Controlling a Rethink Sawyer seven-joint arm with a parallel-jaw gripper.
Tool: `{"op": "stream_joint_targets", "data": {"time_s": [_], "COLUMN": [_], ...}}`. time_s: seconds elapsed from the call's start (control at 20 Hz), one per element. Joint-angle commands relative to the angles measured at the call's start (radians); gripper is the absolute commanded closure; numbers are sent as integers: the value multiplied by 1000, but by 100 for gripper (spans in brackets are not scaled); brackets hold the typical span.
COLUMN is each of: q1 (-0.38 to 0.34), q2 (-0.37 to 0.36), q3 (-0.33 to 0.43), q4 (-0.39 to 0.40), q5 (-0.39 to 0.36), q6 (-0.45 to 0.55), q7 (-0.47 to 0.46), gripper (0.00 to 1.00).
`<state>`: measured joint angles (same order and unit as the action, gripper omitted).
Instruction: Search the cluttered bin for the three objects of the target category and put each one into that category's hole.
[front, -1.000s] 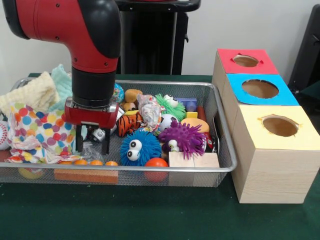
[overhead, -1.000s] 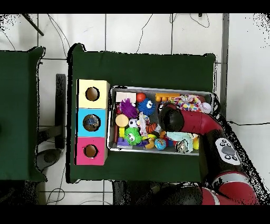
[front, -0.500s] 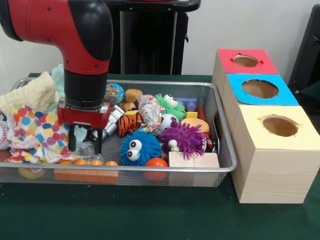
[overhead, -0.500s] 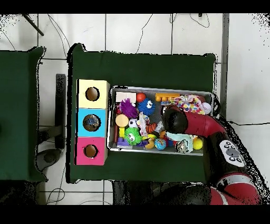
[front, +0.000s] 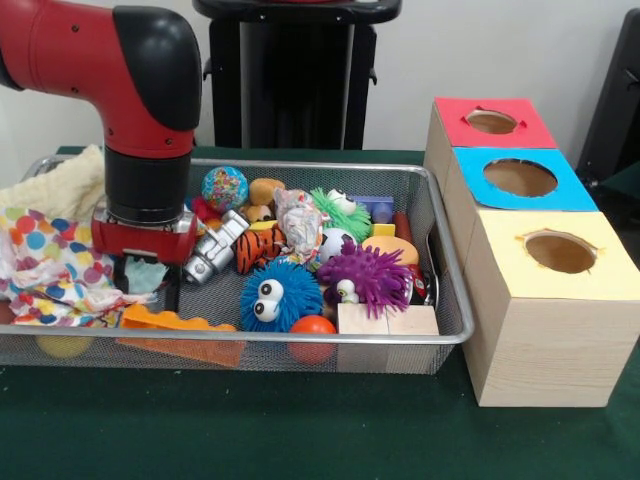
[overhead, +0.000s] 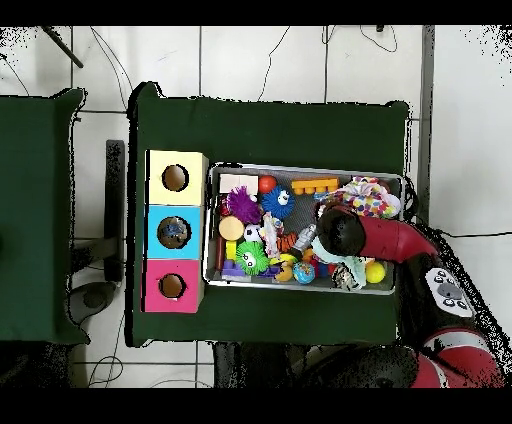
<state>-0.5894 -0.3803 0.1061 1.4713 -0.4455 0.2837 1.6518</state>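
The wire mesh bin holds many toys; it also shows in the overhead view. My gripper is down in the bin's left part, its fingers apart, with a pale greenish crinkled thing between them. I cannot tell whether that thing is a bottle or cloth. A crumpled see-through bottle with a red and white label lies in the middle of the bin. A silver toy lies just right of the gripper. In the overhead view my arm hides the gripper.
Three boxes with holes stand right of the bin: red, blue and yellow. A polka-dot cloth lies left of the gripper, and a tilted orange brick lies in front of it. Fuzzy blue and purple balls lie nearby.
My gripper has moved left along the bin, away from the silver toy. The orange brick by the front wall now lies tilted. The clear crinkled plastic seen near the fingers no longer shows.
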Motion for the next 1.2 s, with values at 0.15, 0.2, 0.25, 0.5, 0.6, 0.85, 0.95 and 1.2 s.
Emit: {"op": "stream_joint_targets", "data": {"time_s": [0.15, 0.2, 0.25, 0.5, 0.6, 0.85, 0.95, 1.2], "q1": [17, 11, 2, -22, -28, -61, -68, -68], "q2": [128, 134, 145, 180, 189, 210, 213, 213], "q3": [61, 70, 82, 111, 118, 150, 154, 160], "q4": [-53, -51, -57, -73, -75, -67, -62, -63], "q5": [-68, -70, -70, -73, -74, -87, -91, -90], "q6": [-89, -98, -103, -122, -128, -166, -188, -190], "q7": [30, 26, 19, 5, 3, -3, 8, 17], "gripper": [0, 0, 0, 0, 0, 0, 100, 100]}}
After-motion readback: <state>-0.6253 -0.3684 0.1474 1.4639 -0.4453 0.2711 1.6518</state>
